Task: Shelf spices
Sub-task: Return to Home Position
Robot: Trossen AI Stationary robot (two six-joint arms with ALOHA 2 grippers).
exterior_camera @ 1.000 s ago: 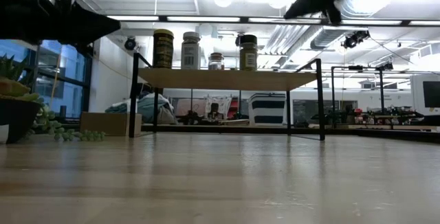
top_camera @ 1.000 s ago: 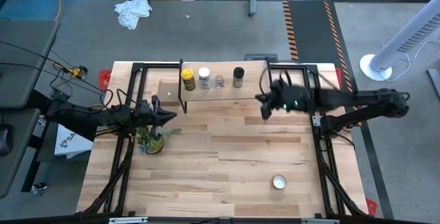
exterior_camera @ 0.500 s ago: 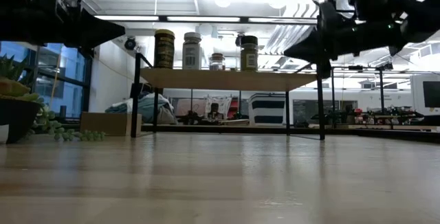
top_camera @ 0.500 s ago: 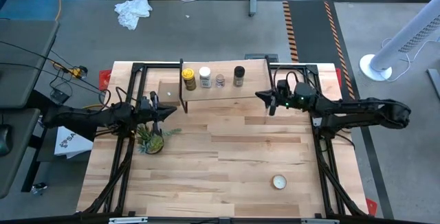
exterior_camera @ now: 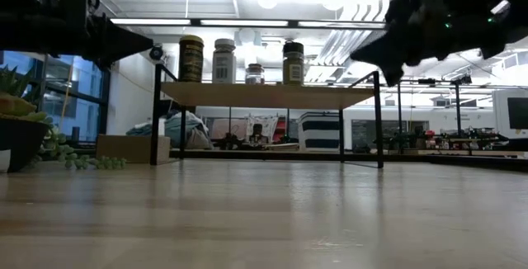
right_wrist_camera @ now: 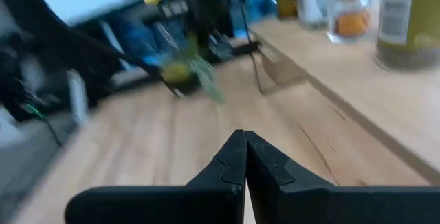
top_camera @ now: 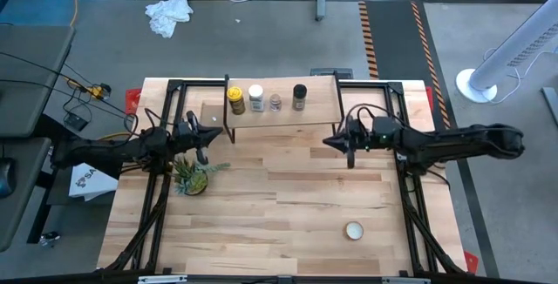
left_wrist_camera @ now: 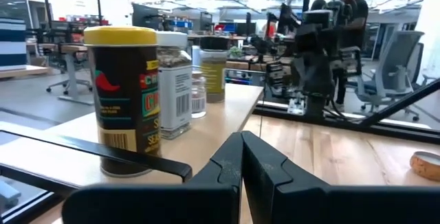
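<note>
The shelf [top_camera: 318, 110], a light plank on black legs, stands at the table's far middle. Several spice jars stand upright in a row from its left end to just past its middle: a yellow-capped one [top_camera: 236, 99], a white-capped one [top_camera: 256, 98], a tiny clear one [top_camera: 275, 101] and a dark-capped one [top_camera: 300, 96]. My left gripper [top_camera: 214, 137] is shut and level just off the shelf's near left corner, and its wrist view looks along the plank at the jars [left_wrist_camera: 127, 100]. My right gripper [top_camera: 327, 140] is shut and nearly level by the shelf's near right corner, its tips [right_wrist_camera: 244, 140] over bare table. My right gripper stands close beside the shelf's near right leg [exterior_camera: 379, 112]. Whether its side touches that leg I cannot tell. Its fingertips hold nothing.
A potted green plant [top_camera: 192, 178] sits under my left arm. A tan cardboard box [top_camera: 212, 112] lies left of the shelf. A flat round white tin [top_camera: 353, 230] lies near the table's front right. Black frame rails run along both table sides. People stand in the room behind.
My right gripper has come down from above the shelf's right end toward the near edge. It has turned and is now nearly level beside the shelf's near right corner. My left gripper has swung a little toward the shelf. The shelf and its jars have slid slightly toward the table's left.
</note>
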